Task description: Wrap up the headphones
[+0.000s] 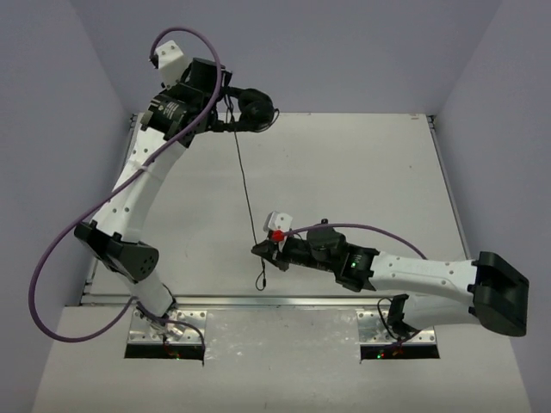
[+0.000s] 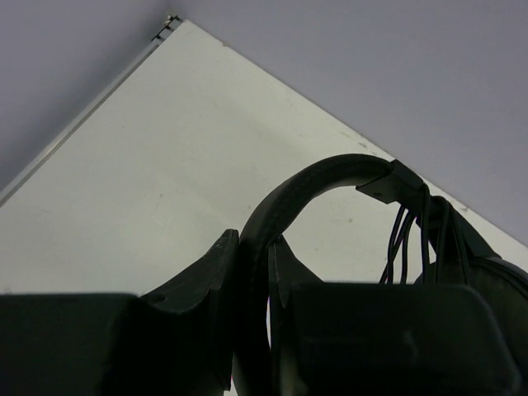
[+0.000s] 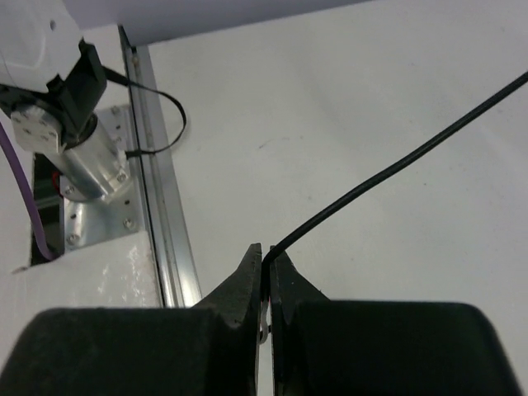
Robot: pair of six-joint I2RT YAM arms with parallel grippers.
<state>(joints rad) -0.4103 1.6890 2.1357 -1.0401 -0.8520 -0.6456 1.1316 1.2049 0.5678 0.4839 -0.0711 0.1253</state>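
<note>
The black headphones (image 1: 255, 109) hang at the far left of the table, above it. My left gripper (image 1: 225, 105) is shut on the arched headband (image 2: 318, 177); turns of the thin black cable (image 2: 400, 239) lie by the earcup. The cable (image 1: 244, 176) runs straight from the headset down to my right gripper (image 1: 261, 250), which is shut on it near its end. In the right wrist view the cable (image 3: 396, 165) enters between the closed fingertips (image 3: 252, 268). A short tail of the cable (image 1: 262, 277) hangs below the gripper.
The white table (image 1: 362, 181) has a metal rail (image 3: 161, 214) along its near edge. The left arm's base (image 3: 70, 136) and its purple cable (image 1: 52, 258) stand at the near left. Grey walls close in the back and sides.
</note>
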